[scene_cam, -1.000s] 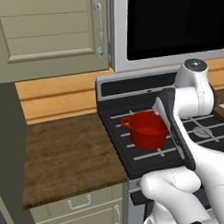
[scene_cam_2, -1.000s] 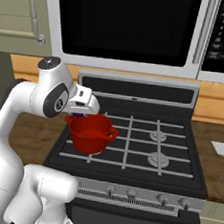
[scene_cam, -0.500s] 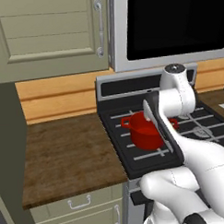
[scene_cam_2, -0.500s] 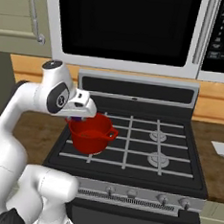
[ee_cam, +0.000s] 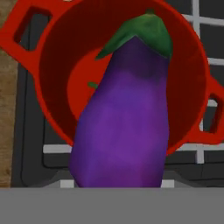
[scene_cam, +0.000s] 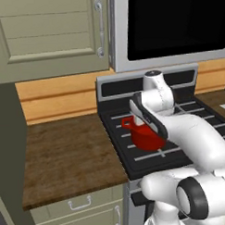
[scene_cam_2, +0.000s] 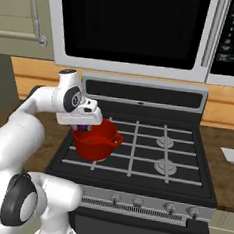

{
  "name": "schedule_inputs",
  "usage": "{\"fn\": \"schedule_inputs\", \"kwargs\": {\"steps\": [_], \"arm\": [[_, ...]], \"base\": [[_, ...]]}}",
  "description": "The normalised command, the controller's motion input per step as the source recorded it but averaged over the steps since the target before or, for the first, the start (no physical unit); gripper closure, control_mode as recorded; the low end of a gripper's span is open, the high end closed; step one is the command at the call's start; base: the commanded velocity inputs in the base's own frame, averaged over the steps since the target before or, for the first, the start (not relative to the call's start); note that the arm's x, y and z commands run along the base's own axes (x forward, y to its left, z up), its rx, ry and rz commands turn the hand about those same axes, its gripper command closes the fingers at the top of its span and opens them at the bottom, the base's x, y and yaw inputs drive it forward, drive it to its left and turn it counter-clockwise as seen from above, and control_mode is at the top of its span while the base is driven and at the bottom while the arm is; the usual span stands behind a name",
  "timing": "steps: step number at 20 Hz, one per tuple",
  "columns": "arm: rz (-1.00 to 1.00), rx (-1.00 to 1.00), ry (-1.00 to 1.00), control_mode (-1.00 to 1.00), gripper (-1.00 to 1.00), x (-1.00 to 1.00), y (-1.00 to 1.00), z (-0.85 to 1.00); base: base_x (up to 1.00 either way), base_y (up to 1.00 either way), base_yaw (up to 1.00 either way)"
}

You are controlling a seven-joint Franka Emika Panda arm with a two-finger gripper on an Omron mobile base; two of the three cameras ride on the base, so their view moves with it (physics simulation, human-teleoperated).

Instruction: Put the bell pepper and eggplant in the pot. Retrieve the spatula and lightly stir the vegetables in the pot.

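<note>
You have the eggplant [ee_cam: 124, 113] hanging directly over the open mouth of the pot [ee_cam: 57, 52], its green cap pointing away from the hand and its purple body running down toward the camera. In the hand view it covers the middle of the pot, and beside it, on the red floor of the pot, you can see a small green stem and a red shape, too hidden to name for certain. From the right base view the gripper [scene_cam_2: 83, 127] sits just above the pot's [scene_cam_2: 94, 144] left rim, and a small purple bit of the eggplant [scene_cam_2: 81, 128] shows under the white hand, so the fingers are clamped on it, though the fingertips themselves are hidden behind the vegetable. The pot stands on the front left burner of the stove [scene_cam_2: 184, 175], with one loop handle [scene_cam_2: 118, 138] pointing right toward the centre grates. In the left base view your arm [scene_cam: 189, 134] crosses in front of the pot [scene_cam: 145, 137], leaving its red side and left handle visible beside the wooden counter [scene_cam: 70, 158]. The microwave [scene_cam_2: 137, 25] hangs above the stove, and a cabinet [scene_cam: 46, 34] is mounted to the left of it. On the counter to the right of the stove lies a pale flat thing [scene_cam_2: 233, 155], cut by the picture's edge.
</note>
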Motion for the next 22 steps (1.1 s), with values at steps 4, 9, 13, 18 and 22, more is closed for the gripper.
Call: {"fn": "schedule_inputs", "kwargs": {"steps": [4,9,13,18,22], "arm": [[0.0,0.01,0.09,-1.0,1.0,0.62,0.0,-0.52],[0.0,0.06,0.01,-1.0,1.0,0.58,0.0,-0.55],[0.0,0.09,0.0,-1.0,1.0,0.23,-0.06,-0.42],[0.0,0.08,0.0,-1.0,1.0,0.0,-0.1,-0.37],[0.0,0.03,-0.02,-1.0,1.0,-0.02,-0.01,-0.21]], "base": [[0.0,0.0,0.0],[0.0,0.0,0.0],[0.0,0.0,0.0],[0.0,0.0,0.0],[0.0,0.0,0.0]]}}
